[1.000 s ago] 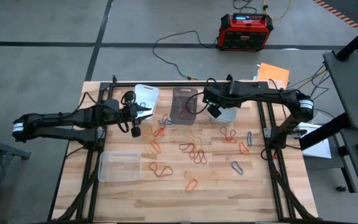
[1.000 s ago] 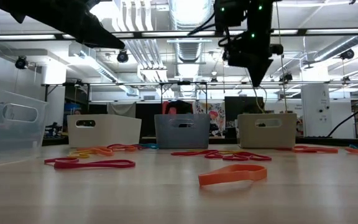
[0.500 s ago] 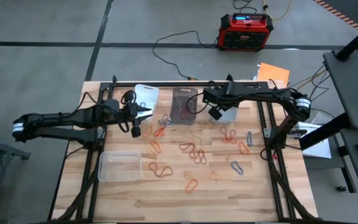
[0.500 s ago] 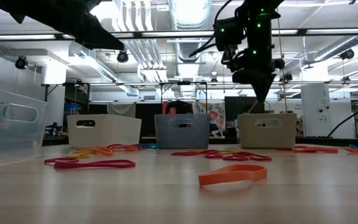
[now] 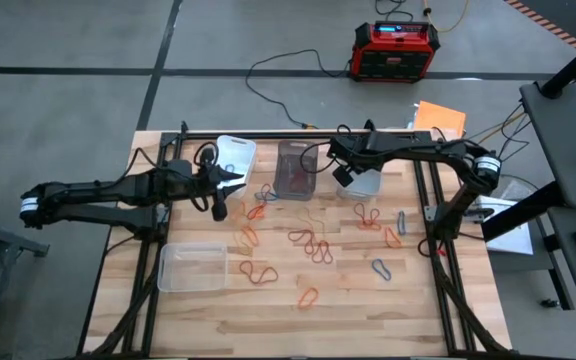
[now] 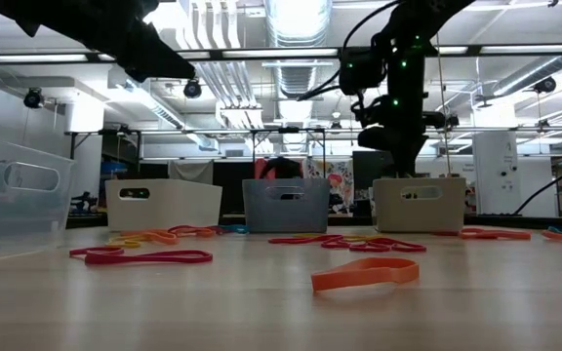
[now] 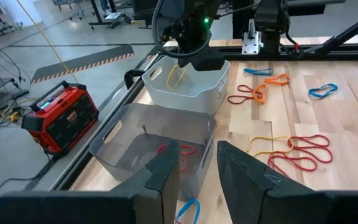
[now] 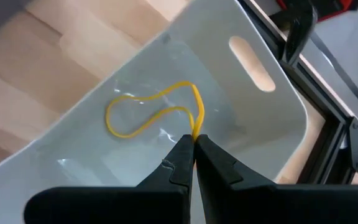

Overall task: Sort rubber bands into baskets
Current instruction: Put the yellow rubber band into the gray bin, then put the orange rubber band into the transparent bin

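Note:
My right gripper (image 5: 345, 176) is over the pale basket (image 5: 366, 183) at the far right of the row and is shut on a yellow rubber band (image 8: 148, 115). My left gripper (image 5: 233, 180) is open and empty, beside the white basket (image 5: 236, 153) and above the table. A smoky basket (image 5: 296, 168) with a red band in it (image 7: 176, 149) stands between them. A clear basket (image 5: 192, 265) stands at the near left. Several red, orange and blue bands (image 5: 310, 245) lie flat on the wood. My right gripper pinches the yellow band at one end of its loop (image 8: 196, 127) between its two fingertips, coming from above and pointing down. The rest of the loop hangs slack below the fingers, inside the pale basket's walls (image 8: 272, 118). Whether it touches the basket's floor, I cannot tell.
Black frame rails (image 5: 426, 215) run along the table's sides. A red-and-black box (image 5: 394, 48) sits on the floor beyond the far edge, with cables. An orange band (image 6: 364, 274) lies near the table's front. Bare wood lies toward the near edge (image 5: 368, 320).
My right gripper has gone down toward the pale basket with the yellow band, staying shut. The band now hangs inside the basket.

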{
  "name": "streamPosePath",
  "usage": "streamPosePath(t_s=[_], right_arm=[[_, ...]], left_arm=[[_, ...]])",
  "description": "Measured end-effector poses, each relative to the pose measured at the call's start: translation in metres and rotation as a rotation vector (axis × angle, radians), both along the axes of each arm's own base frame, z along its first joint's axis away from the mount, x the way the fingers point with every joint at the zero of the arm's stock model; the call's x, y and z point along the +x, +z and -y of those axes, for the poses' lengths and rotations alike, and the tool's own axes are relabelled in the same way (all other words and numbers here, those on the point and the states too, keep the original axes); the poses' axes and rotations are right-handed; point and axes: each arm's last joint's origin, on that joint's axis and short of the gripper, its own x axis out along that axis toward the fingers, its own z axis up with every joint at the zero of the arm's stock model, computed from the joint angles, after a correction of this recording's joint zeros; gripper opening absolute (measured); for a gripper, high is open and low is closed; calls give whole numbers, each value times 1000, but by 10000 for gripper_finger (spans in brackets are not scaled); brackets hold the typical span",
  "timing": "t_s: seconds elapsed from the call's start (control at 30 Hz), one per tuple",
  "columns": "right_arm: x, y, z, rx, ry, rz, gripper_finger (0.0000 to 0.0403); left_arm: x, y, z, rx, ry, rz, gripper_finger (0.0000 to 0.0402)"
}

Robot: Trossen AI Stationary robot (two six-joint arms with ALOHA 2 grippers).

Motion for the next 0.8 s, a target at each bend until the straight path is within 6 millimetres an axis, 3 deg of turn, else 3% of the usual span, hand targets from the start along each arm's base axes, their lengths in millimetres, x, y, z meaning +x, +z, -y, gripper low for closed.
streamPosePath(t_s=[0.2,0.53,0.8], right_arm=[[-1,-1,1,17,-5,10,27],[-1,-1,0,55,7,26,122],[-5,17,-8,28,24,84,172]], left_arm=[[1,0,3,-51,-49,13,91],[2,-4,15,-120,-112,10,91],[2,-15,33,-197,-194,-6,91]])
